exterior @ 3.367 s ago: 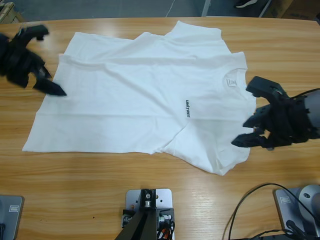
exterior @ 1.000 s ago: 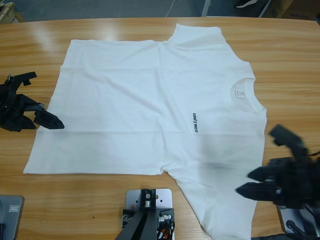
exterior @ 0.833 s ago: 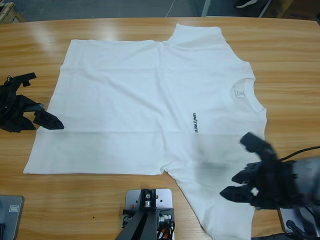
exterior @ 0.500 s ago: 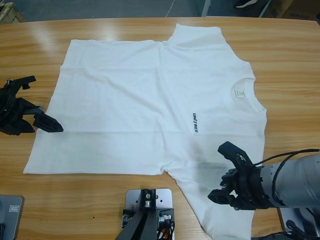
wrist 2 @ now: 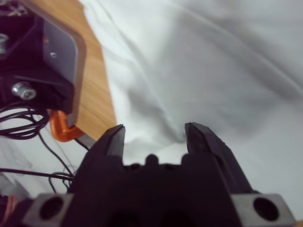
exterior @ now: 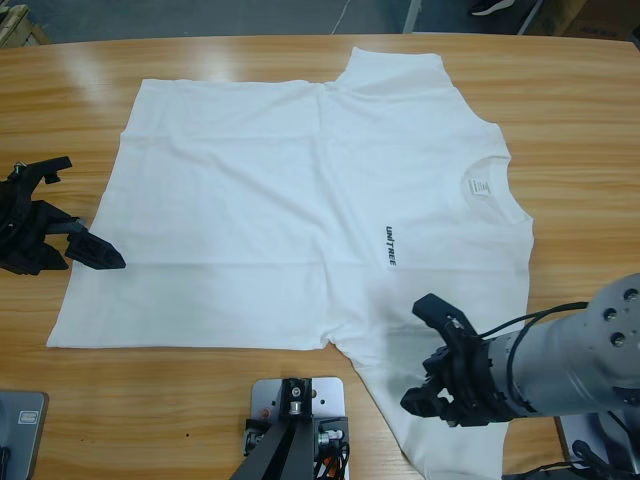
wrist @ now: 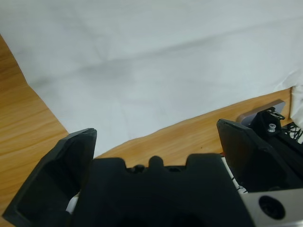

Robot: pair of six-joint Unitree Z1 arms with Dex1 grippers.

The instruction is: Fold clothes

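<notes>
White T-shirt (exterior: 300, 190) flat, wooden table (exterior: 580, 110), right gripper (exterior: 432, 360) seemingly above sleeve

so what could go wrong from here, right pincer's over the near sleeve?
1. The right pincer, open above the T-shirt at its near sleeve, may pinch both cloth layers or only a wrinkle, so the fold could drag the body askew.
2. That sleeve hangs near the table edge by the rig cables; a low approach might snag them.
3. The left pincer sits open off the hem, so nothing anchors the shirt if it slides.
</notes>
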